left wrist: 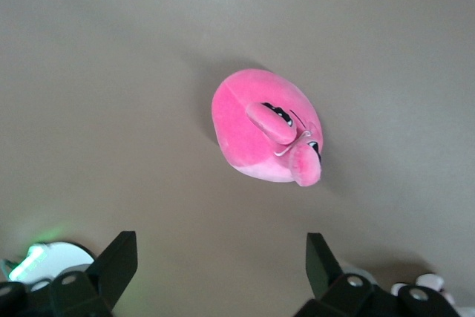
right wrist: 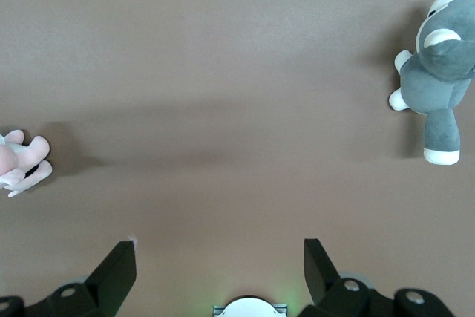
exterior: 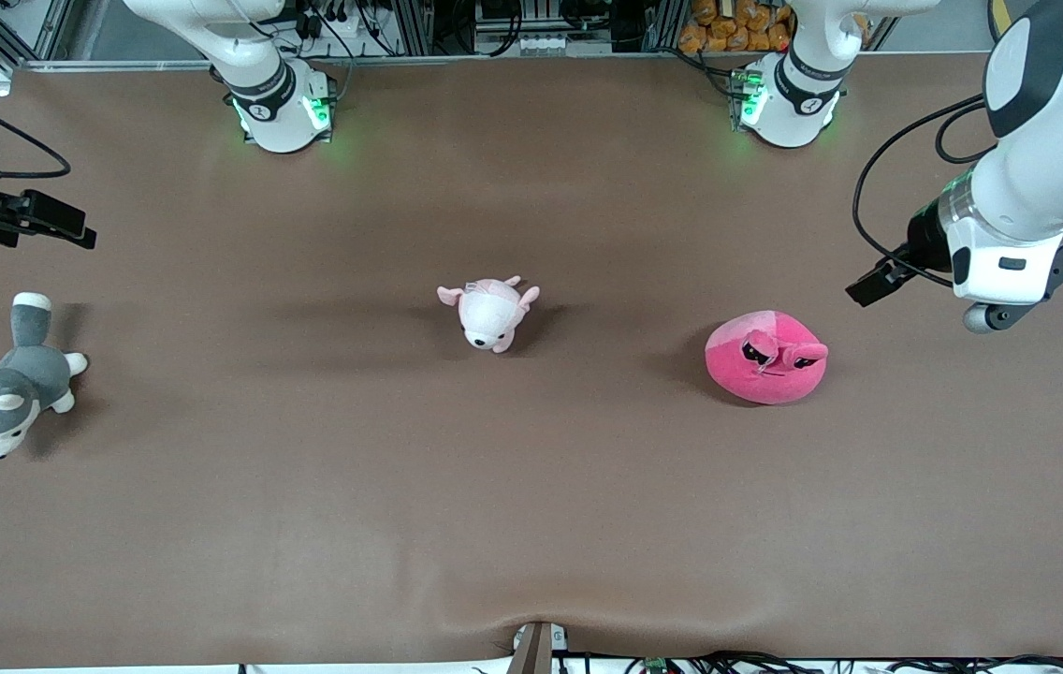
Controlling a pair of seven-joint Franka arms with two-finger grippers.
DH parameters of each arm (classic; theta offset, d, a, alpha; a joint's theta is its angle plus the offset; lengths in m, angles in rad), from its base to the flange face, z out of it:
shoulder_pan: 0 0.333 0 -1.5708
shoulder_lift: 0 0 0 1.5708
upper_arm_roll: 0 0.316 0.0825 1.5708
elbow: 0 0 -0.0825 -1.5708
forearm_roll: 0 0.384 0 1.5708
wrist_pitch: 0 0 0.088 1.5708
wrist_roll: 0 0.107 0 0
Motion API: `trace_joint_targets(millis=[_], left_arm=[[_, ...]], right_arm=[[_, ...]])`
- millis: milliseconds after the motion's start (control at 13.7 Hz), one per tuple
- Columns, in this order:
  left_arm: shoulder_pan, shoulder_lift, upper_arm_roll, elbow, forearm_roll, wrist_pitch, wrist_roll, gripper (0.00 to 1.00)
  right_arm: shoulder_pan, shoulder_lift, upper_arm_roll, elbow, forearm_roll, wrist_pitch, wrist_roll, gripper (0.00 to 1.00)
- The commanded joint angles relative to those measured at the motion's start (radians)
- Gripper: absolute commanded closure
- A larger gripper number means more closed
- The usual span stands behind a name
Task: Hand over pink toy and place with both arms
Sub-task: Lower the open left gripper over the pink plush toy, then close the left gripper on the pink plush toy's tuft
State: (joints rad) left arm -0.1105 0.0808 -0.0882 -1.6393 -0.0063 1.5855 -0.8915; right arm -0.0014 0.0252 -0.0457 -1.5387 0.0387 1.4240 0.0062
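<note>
The pink toy (exterior: 765,357) sits on the brown table (exterior: 531,487), its eyes facing the front camera. Its long side runs across the table. The left gripper (left wrist: 219,265) and right gripper (right wrist: 219,265) both have fingers apart, holding nothing.

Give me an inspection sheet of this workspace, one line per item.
Surface: brown table cover, creased at the edge nearest the front camera.
Job's things: pink toy lying on the table, toward the left arm's end, untouched.
Clutter: small pink-and-white plush mid-table; grey husky plush toward the right arm's end.
Grippers: left gripper open, above the table beside the pink toy; right gripper open, empty.
Cables: black cable looping from the left arm.
Surroundings: equipment racks along the arms' bases.
</note>
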Motion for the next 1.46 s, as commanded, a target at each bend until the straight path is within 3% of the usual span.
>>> trace_joint_targets(millis=[0, 366, 1024, 1171, 1390], left_arm=[[0.009, 0.005, -0.001, -0.007, -0.047, -0.004, -0.098, 0.0], [0.015, 0.049, 0.002, -0.002, -0.147, -0.001, -0.251, 0.0], [0.043, 0.175, 0.015, 0.022, -0.153, 0.037, -0.306, 0.0], [0.075, 0.212, 0.015, 0.021, -0.214, 0.06, -0.412, 0.0], [0.087, 0.252, 0.016, 0.019, -0.216, 0.06, -0.48, 0.0]], right_arm=[[0.006, 0.004, -0.002, 0.014, -0.003, -0.002, -0.006, 0.0], [0.007, 0.002, -0.002, 0.017, -0.002, -0.002, -0.006, 0.0], [0.008, 0.002, 0.0, 0.017, 0.0, -0.003, -0.006, 0.0], [0.008, 0.002, 0.0, 0.017, 0.0, -0.002, -0.006, 0.0], [0.009, 0.002, -0.002, 0.015, 0.0, -0.002, -0.008, 0.0]])
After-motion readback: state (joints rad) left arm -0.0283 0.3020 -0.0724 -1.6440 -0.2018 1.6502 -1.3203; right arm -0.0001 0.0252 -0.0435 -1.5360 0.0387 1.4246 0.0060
